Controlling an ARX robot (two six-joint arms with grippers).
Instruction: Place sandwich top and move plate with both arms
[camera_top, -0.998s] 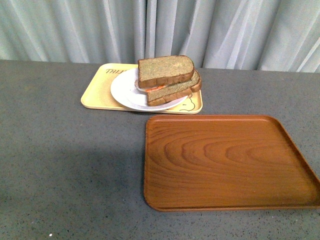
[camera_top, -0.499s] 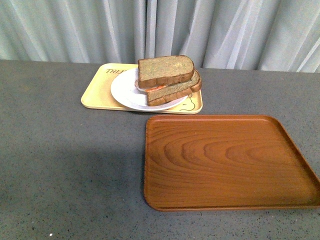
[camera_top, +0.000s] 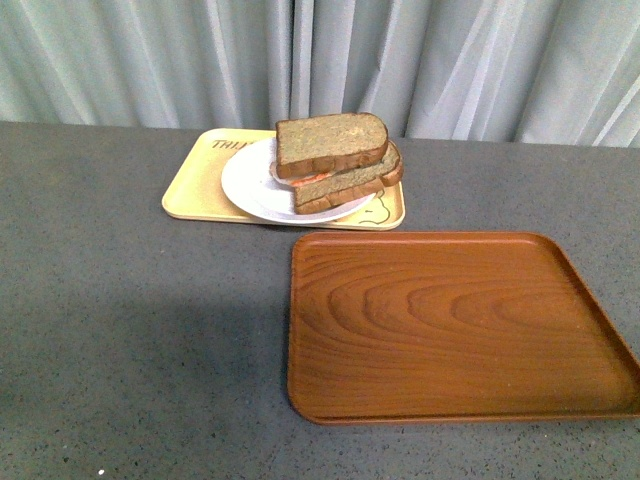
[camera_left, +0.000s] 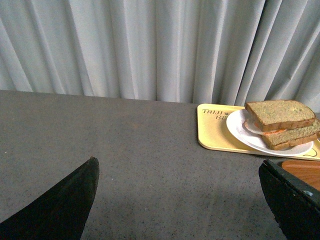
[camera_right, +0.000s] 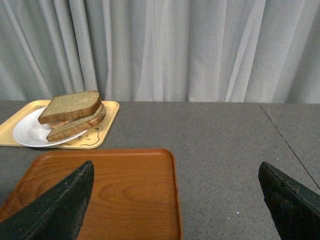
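Your left claw (camera_left: 177, 200) hangs over bare table (camera_top: 140, 340) with its fingers spread wide and nothing between them. Your right claw (camera_right: 175, 200) is just as wide open and empty, with the near part of the wooden tray (camera_right: 125, 195) under it. Beyond both claws, across the table, the white plate (camera_top: 245, 180) rests on the yellow tray (camera_top: 190, 185). The bread slice (camera_top: 330, 143) already lies on top of the sandwich on that plate, in front of the curtain (camera_top: 320, 60)

yellow tray (camera_top: 190, 190) | wooden tray (camera_top: 455, 325) | grey curtain (camera_top: 150, 60)
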